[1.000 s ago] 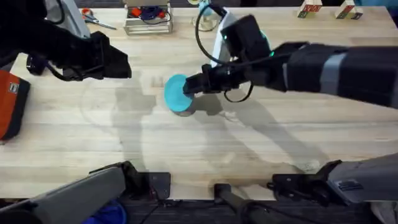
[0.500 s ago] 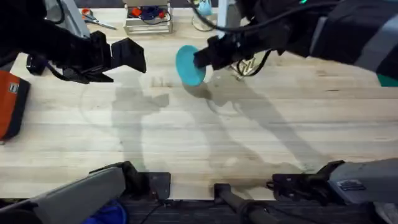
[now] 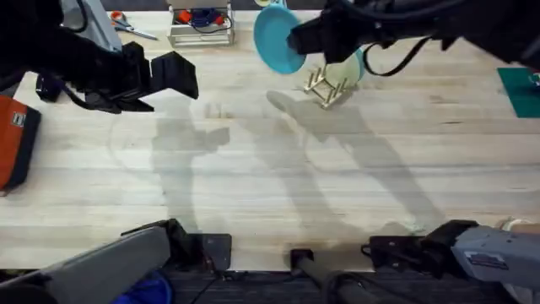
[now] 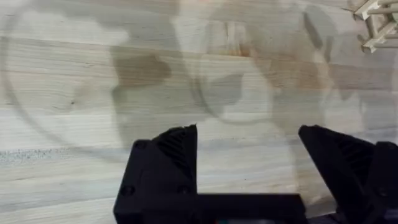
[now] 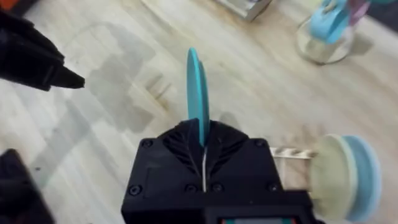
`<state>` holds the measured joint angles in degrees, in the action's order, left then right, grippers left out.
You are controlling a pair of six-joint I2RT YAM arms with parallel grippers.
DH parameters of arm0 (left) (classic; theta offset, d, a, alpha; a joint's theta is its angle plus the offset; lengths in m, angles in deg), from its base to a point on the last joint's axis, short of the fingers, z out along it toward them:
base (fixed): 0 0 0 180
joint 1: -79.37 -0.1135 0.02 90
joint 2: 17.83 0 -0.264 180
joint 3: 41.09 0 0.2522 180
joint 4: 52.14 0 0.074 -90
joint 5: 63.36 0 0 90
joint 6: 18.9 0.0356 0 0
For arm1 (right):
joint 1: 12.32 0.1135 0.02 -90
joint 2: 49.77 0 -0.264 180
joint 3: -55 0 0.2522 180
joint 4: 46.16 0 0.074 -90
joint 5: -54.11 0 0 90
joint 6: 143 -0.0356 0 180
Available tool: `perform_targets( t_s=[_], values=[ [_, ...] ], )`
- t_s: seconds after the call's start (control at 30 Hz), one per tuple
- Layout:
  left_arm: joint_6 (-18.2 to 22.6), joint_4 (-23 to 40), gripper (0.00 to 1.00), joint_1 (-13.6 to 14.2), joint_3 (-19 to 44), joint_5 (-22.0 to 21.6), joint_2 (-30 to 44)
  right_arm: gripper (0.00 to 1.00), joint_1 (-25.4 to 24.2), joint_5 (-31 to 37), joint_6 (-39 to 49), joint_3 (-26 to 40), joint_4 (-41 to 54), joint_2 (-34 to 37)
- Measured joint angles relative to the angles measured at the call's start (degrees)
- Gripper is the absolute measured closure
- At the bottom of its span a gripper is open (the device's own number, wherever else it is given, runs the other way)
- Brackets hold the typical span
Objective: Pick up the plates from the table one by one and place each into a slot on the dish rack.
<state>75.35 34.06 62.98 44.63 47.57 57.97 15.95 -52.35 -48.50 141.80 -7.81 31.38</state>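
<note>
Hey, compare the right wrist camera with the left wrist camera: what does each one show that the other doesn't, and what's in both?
Right wrist alone: the right gripper shut on the round turquoise-blue plate, held on edge, and a cream plate and a light-blue plate standing side by side in the small light-wood peg dish rack.

Left wrist alone: a close view of the left gripper, open, with nothing between its black fingers.

Both: the light-wood plank table, the left gripper's fingers and part of the rack.

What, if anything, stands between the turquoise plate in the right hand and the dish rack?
Nothing visible. The right hand holds the plate in the air just left of the rack; two plates already stand in it.
</note>
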Motion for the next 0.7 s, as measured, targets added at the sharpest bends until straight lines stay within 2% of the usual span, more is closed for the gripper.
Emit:
perform_targets(
  t_s=[0.07, 0.1, 0.3, 0.5, 0.7],
  values=[
    [0.0, 0.0, 0.006, 0.0, 0.0, 0.0, 0.0, 0.971, -0.2, 1.7, 2.0, 0.0, 0.3, -1.3],
    [0.0, 0.0, 0.006, 0.0, 0.0, 0.0, 0.0, 0.971, -0.3, 5.7, 5.0, 0.0, 1.1, -3.2],
    [0.0, 0.0, 0.006, 0.0, 0.0, 0.0, 0.0, 0.971, -0.3, 15.0, 8.3, 0.0, 1.7, -6.2],
    [0.0, 0.0, 0.006, 0.0, 0.0, 0.0, 0.0, 0.971, -0.4, 19.4, 12.5, 0.0, 1.7, -7.6],
    [0.0, 2.0, 0.006, 0.0, 0.0, 0.0, 0.0, 0.971, -0.6, 22.4, 10.5, 0.0, 4.9, -7.6]
  ],
)
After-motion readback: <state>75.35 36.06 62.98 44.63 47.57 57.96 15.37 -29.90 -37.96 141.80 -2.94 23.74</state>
